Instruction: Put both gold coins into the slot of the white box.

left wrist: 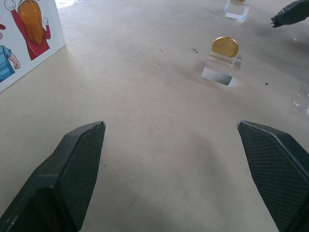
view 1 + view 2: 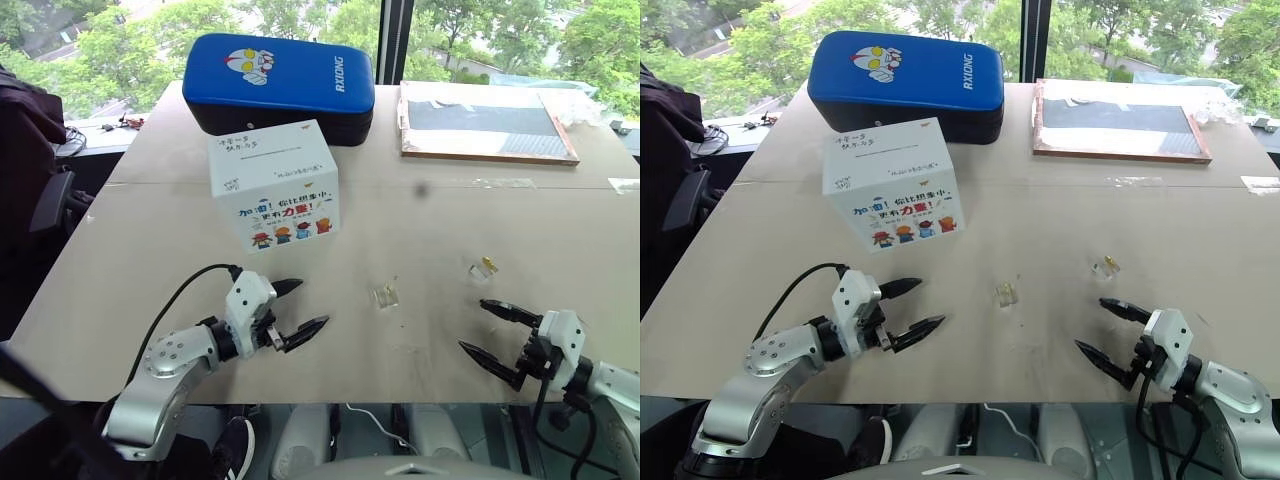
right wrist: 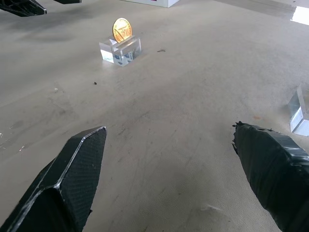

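Two gold coins (image 2: pixel 489 264) (image 1: pixel 225 47) stand in holders; both pincers (image 2: pixel 294 308) (image 2: pixel 492 332) gape wide, empty.

Beige table (image 2: pixel 480 230): white box (image 2: pixel 275 185), blue cushion (image 2: pixel 280 80), framed board (image 2: pixel 485 122), two clear holders (image 2: pixel 386 296).

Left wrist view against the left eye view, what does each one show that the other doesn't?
The left wrist view shows the round gold coin standing upright on edge in its small clear plastic holder. The left eye view adds the whole white cardboard box, its thin dark slot, the blue padded cushion and the open right gripper. Both show the open left gripper over the beige tabletop.
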Tool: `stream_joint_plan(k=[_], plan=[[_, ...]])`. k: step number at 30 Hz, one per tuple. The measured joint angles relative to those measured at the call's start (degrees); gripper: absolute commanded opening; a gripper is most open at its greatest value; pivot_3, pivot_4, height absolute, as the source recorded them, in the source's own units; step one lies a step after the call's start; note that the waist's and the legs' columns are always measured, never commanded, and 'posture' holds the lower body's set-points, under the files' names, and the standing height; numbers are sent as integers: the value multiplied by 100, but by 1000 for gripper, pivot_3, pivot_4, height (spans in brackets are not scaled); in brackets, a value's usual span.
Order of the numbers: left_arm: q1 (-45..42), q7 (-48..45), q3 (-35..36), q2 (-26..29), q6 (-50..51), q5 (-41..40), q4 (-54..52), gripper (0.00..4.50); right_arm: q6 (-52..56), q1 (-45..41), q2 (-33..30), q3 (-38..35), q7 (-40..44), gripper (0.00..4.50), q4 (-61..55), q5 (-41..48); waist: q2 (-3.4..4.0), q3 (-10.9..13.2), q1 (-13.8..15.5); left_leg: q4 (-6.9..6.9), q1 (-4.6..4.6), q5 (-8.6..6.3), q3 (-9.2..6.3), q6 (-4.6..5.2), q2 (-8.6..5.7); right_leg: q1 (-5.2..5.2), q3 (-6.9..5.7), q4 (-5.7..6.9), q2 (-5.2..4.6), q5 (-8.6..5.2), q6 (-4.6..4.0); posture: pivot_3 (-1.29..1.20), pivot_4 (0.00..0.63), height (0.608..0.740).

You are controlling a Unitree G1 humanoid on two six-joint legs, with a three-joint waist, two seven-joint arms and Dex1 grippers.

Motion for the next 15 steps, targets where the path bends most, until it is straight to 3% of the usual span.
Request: stream_joint_plan(k=[15], plan=[[102,18,-2,1,43,-12,-143,4475,132,205,-119,-95,-38,4500,-38,201,0,0,0,0,0,0,0,0,0,0,0,0,0,0,0,0,150,740]])
